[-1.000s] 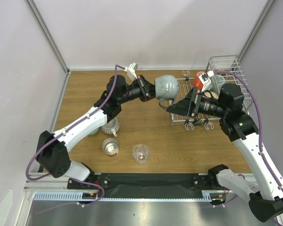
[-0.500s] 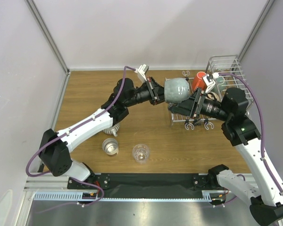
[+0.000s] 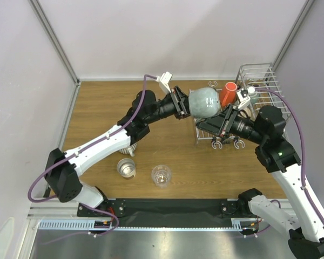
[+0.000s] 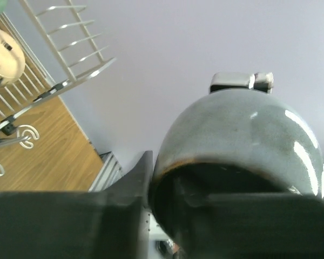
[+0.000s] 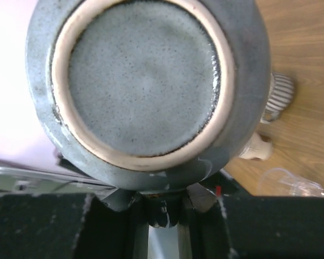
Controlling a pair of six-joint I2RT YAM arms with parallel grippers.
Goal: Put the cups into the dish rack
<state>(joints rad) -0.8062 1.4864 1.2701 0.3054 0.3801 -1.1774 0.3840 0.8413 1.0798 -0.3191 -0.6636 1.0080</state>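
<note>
A round grey-blue glazed mug (image 3: pixel 204 102), gripped by the right end effector, hangs over the left edge of the silver wire dish rack (image 3: pixel 257 73) and blocks that approach. The left end effector crowds it, perhaps touching. An orange mug (image 3: pixel 228 93) fills the tray's far side. Bare wooden surface (image 3: pixel 205 162) lies open right of a clear glass (image 3: pixel 161 175) and a steel cup (image 3: pixel 126 168).

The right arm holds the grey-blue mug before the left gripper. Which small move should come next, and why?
Probably ease the left gripper back so its opening fingers come clear of the round grey-blue ceramic mug. The left gripper is letting go of its rim near the silver wire dish rack, base facing the right gripper, which suggests a handover.
</note>
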